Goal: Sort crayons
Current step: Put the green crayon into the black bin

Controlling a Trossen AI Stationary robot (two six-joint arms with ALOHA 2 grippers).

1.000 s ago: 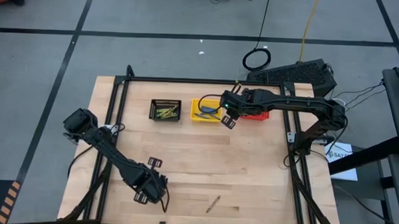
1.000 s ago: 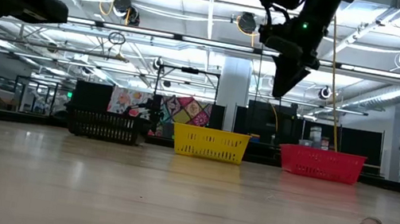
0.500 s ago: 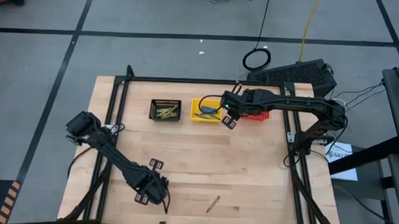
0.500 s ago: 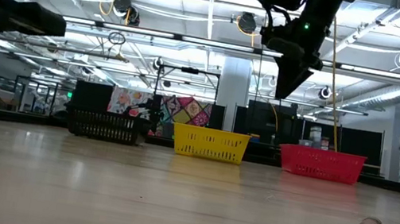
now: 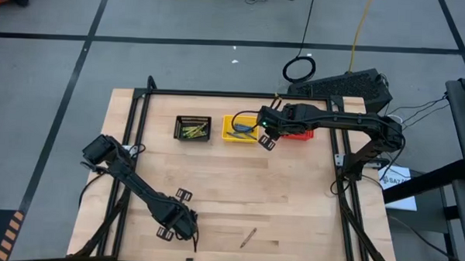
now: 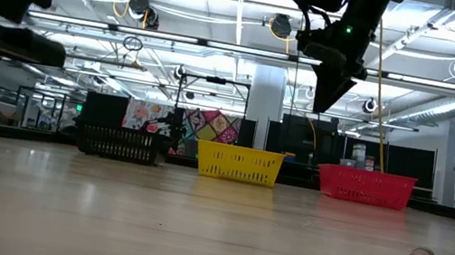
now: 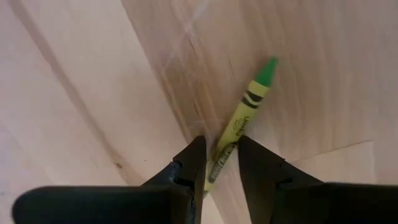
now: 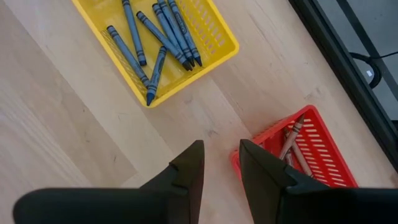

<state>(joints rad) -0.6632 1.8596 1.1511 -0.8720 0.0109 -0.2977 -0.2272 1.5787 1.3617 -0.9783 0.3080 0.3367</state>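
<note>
Green-tipped yellow crayon (image 7: 239, 124) now lies on the table between the open fingers of the left gripper (image 7: 219, 163), which has slid nearer the table's front edge; the right gripper (image 8: 219, 163) hovers empty, fingers apart, between yellow basket (image 8: 214, 25) and red basket (image 8: 323, 149).

Table top (image 5: 292, 194): pale wood, smooth, low sheen, grain lines seen. Yellow basket (image 8: 211, 37) and red basket (image 8: 323, 149): moulded plastic mesh, slightly glossy. Green crayon (image 7: 239, 121) between the left gripper fingers (image 7: 189, 165): matt paper wrap, waxy tip. Fingers: matt black plastic. Table frame (image 5: 218, 93): black metal.
</note>
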